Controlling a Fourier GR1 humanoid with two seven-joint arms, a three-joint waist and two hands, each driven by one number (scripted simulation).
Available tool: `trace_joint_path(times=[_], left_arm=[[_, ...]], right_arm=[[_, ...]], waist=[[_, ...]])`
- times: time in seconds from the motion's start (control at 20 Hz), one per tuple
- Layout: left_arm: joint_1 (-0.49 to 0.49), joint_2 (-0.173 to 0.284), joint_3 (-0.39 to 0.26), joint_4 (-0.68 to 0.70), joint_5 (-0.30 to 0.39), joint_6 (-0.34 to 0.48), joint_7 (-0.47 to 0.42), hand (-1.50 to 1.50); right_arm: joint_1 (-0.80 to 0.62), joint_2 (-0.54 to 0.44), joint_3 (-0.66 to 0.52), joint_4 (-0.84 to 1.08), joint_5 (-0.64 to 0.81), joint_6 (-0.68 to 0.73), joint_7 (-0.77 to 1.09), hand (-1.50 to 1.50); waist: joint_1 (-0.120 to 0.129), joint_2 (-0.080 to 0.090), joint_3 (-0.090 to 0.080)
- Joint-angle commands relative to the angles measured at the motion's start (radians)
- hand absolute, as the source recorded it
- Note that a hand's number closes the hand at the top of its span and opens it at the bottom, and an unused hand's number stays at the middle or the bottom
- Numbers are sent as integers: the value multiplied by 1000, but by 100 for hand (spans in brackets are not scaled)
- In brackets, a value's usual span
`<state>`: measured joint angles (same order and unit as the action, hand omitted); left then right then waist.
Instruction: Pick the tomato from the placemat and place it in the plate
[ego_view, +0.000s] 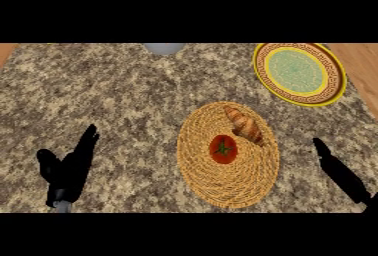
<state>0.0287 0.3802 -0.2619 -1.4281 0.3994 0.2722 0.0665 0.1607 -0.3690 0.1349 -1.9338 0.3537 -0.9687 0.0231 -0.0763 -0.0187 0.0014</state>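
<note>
The tomato (223, 149) lay near the middle of the round woven placemat (214, 187), right of the frame's centre, stem upward and untouched. Just above it and to the right, a croissant (244, 125) rested on the same mat, its lower end close beside the tomato. The plate (263, 70), yellow-rimmed with a pale green centre, sat at the upper right of the frame, apart from the mat, on the speckled worktop (111, 90).

The right hand (338, 170) showed at the lower right, its fingers straight and together, holding nothing, and well clear of the tomato. The left hand (70, 167) rested at the lower left, fingers up and relaxed, thumb spread to the side.

The main risk looked to be the croissant: a grasp coming from the right could brush it and shove it, or catch it along with the tomato. The tomato, being round, might also roll across the mat if nudged before the fingers closed. A release too near the plate's rim could let it roll off onto the worktop.
</note>
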Motion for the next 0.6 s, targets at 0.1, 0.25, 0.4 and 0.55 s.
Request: trace_joint_path(times=[0.1,0.25,0.4,0.55], left_arm=[[7,-42,-51,-15,-7,2,43,0],[16,-50,-57,10,-14,-10,20,0],[-17,-16,-41,-41,-6,-16,76,0],[-61,-46,-67,6,-37,-6,83,0]], right_arm=[[304,18,124,-122,258,32,143,-150],[385,-5,182,-151,338,150,246,-150],[422,11,216,-205,478,251,386,-150],[367,54,213,-253,636,382,554,-150]], waist=[[30,16,-9],[40,22,-12],[63,23,-11],[71,30,-10]])
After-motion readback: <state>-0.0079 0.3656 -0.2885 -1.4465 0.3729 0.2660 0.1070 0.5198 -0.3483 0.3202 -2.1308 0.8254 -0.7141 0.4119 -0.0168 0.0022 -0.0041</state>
